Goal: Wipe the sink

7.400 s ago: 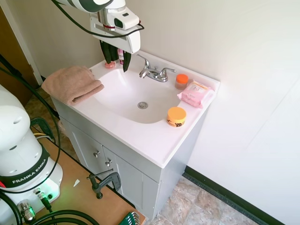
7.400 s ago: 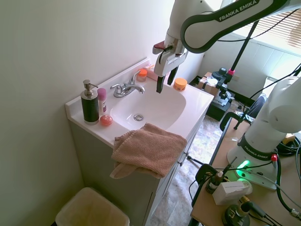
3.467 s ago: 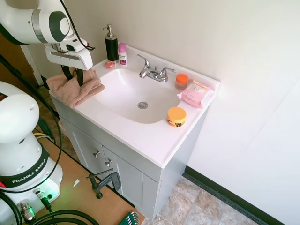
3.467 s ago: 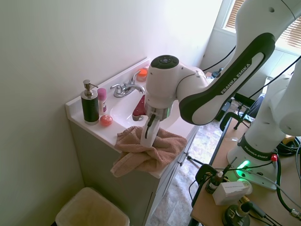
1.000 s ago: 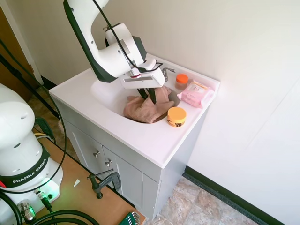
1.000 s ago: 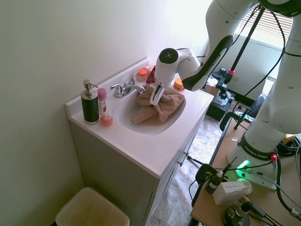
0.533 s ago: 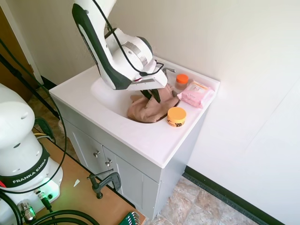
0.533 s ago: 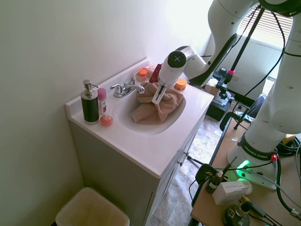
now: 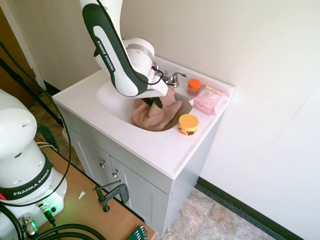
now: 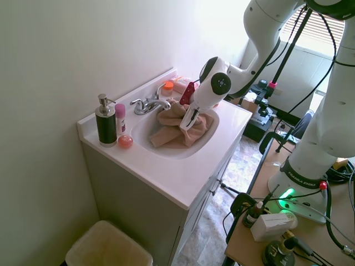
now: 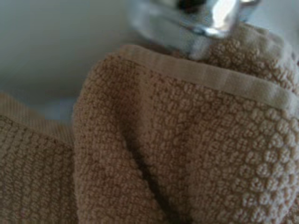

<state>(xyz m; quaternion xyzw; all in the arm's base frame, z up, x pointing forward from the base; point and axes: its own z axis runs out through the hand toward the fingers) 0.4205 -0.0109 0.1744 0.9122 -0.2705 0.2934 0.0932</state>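
The sink (image 9: 111, 96) is a white oval basin in a white vanity top, with a chrome faucet (image 9: 171, 79) at the back. A tan towel (image 9: 156, 118) lies bunched inside the basin, under and in front of the faucet (image 10: 148, 104). My gripper (image 9: 150, 103) reaches down into the basin and is shut on a raised fold of the towel (image 10: 178, 132). The drain is hidden under the cloth. The wrist view is filled by the towel's (image 11: 177, 149) knobbly weave, with the blurred chrome faucet (image 11: 205, 18) beyond it.
An orange-lidded tub (image 9: 188, 124), a pink wipes pack (image 9: 209, 99) and a small orange-capped jar (image 9: 194, 86) stand on the vanity's one side. A dark soap dispenser (image 10: 105, 122), a pink bottle (image 10: 120, 117) and a pink ball (image 10: 125, 142) stand on the other. A bin (image 10: 108, 246) sits on the floor.
The gripper has dragged the towel across the basin, first toward the orange tub and then back toward the middle. The wrist has swung round above it.
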